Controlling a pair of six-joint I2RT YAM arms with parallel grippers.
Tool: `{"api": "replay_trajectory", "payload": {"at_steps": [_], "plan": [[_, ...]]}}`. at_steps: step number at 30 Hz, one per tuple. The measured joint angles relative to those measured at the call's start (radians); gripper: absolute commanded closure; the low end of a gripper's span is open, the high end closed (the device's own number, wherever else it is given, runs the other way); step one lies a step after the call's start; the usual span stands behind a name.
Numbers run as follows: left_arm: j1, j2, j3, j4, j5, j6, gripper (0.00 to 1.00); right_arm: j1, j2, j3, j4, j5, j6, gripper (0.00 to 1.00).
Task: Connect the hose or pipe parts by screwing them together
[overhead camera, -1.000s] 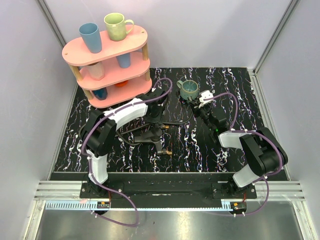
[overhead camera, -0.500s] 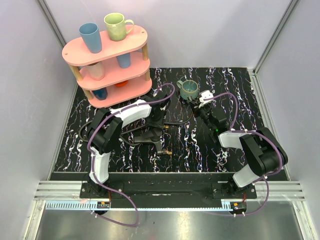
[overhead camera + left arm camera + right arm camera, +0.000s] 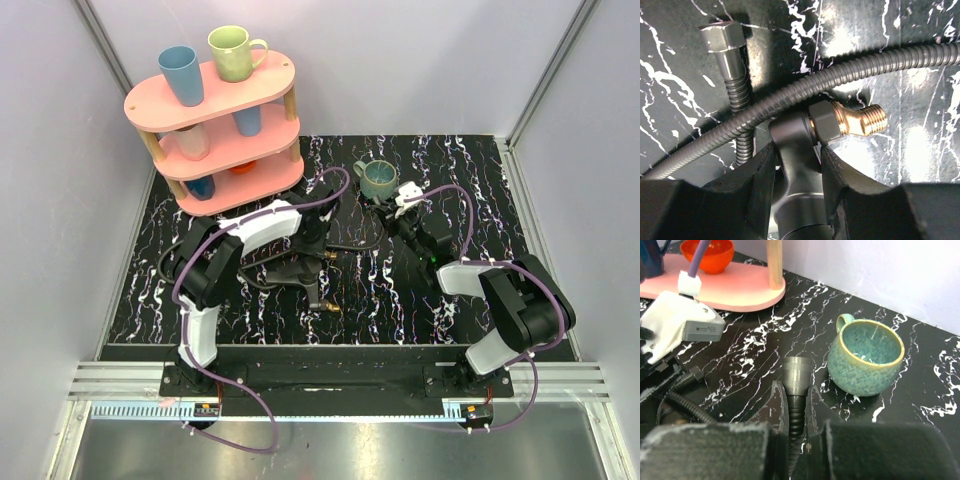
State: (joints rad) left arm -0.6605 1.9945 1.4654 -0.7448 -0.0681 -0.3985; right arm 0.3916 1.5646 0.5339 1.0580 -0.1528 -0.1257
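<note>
Thin dark corrugated metal hoses (image 3: pixel 850 67) lie curled on the black white-veined marble-look table (image 3: pixel 400 295), on the near left of the teal glazed ceramic mug (image 3: pixel 378 179), which I take as my mark. The pink three-tier oval rack (image 3: pixel 215 100), with cups on its shelves, stands to the far left of that mug. My left claw (image 3: pixel 796 150) is down among the hoses, left of the mug and nearer to my bases. Its two black fingers (image 3: pixel 757 185) are set narrow and lie against both sides of the dark grey stemmed piece (image 3: pixel 792 131), so I hold it by the stem. My right claw (image 3: pixel 796 390) is just beside the mug on its near right side, closed tight on one hose. That hose's grey metal round end fitting (image 3: pixel 798 371) sticks out past my fingertips, close to the mug's wall but apart from it. At my left claw one hose runs across just past the stemmed piece; I cannot tell whether they touch. The angled brass threaded tip (image 3: pixel 862 121) juts sideways from the piece's dark hex nut (image 3: pixel 825 122). A grey hex fitting (image 3: pixel 722 37), on another hose end, lies flat on the table beyond the crossing hose.
</note>
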Motion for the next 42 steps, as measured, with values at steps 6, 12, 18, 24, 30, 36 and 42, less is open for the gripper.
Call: {"api": "replay_trajectory", "payload": {"at_steps": [6, 12, 18, 24, 30, 36, 42], "plan": [[0.001, -0.092, -0.063, -0.014, -0.009, 0.045, 1.00, 0.000, -0.012, 0.038, -0.116, -0.051, -0.060, 1.00], [0.001, -0.300, -0.126, -0.055, 0.018, 0.083, 1.00, 0.000, -0.062, 0.129, -0.313, -0.082, -0.155, 1.00], [0.001, -0.453, -0.160, -0.060, 0.039, 0.105, 1.00, 0.000, -0.079, 0.218, -0.477, -0.104, -0.216, 1.00], [0.028, -0.503, -0.201, -0.034, 0.043, 0.141, 1.00, 0.003, -0.105, 0.211, -0.528, -0.179, -0.222, 1.00], [0.068, -0.497, -0.218, 0.011, 0.097, 0.167, 0.40, 0.017, -0.117, 0.146, -0.550, -0.182, -0.229, 1.00], [0.039, -0.362, -0.095, 0.011, 0.091, 0.202, 0.35, 0.017, -0.154, 0.132, -0.562, -0.153, -0.218, 1.00], [-0.044, -0.175, 0.095, 0.007, 0.038, 0.228, 0.37, 0.017, -0.179, 0.104, -0.536, -0.119, -0.204, 1.00]]}}
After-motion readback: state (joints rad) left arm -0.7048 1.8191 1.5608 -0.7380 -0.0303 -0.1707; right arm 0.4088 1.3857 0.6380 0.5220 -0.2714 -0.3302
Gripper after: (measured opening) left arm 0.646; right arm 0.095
